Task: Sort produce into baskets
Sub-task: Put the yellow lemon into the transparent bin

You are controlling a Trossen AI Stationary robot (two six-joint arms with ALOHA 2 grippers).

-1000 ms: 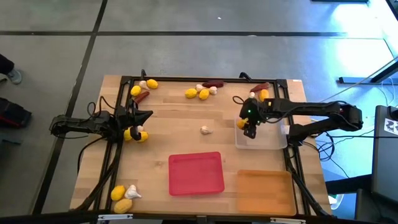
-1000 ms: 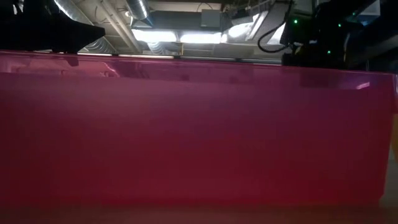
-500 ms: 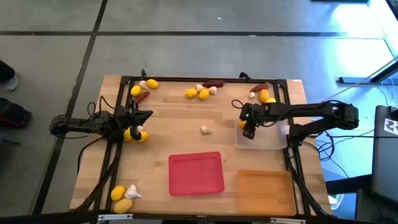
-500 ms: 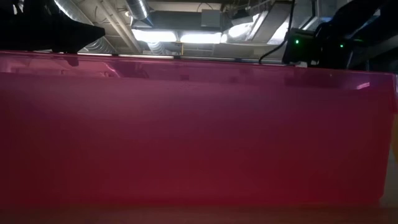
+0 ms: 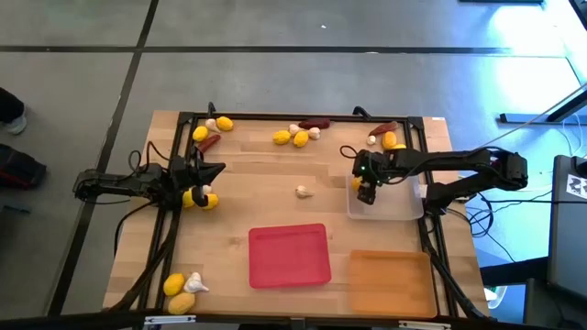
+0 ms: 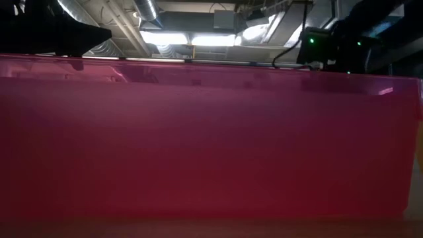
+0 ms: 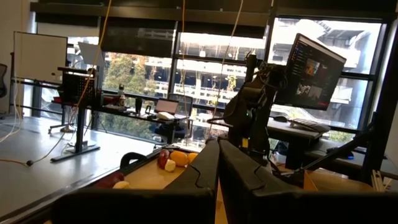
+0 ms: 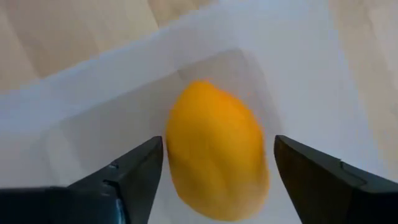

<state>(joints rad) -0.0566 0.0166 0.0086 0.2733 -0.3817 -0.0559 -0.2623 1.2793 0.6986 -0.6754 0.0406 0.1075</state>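
Observation:
My right gripper [image 5: 367, 190] is open over the far left corner of the clear tray [image 5: 394, 207]. In the right wrist view a yellow lemon [image 8: 216, 149] shows between the open fingers [image 8: 134, 177], apart from both, over the tray's floor. I cannot tell whether it lies there or is falling. It also shows in the high view [image 5: 355, 182]. My left gripper [image 5: 218, 170] is shut and empty at the table's left side, beside a lemon and a garlic bulb [image 5: 199, 197]. Its fingers are closed together in the left wrist view [image 7: 217, 168].
The red tray [image 5: 289, 255] and the orange tray [image 5: 390, 280] stand near the front edge. Lemons, garlic and chili peppers [image 5: 295, 136] lie along the far edge, and a garlic bulb [image 5: 303, 191] lies mid-table. More produce [image 5: 181, 289] lies at the front left. The red tray's wall [image 6: 198, 145] fills the low view.
My right arm has shifted a little toward the table's near edge while its gripper stays over the clear tray's far left corner.

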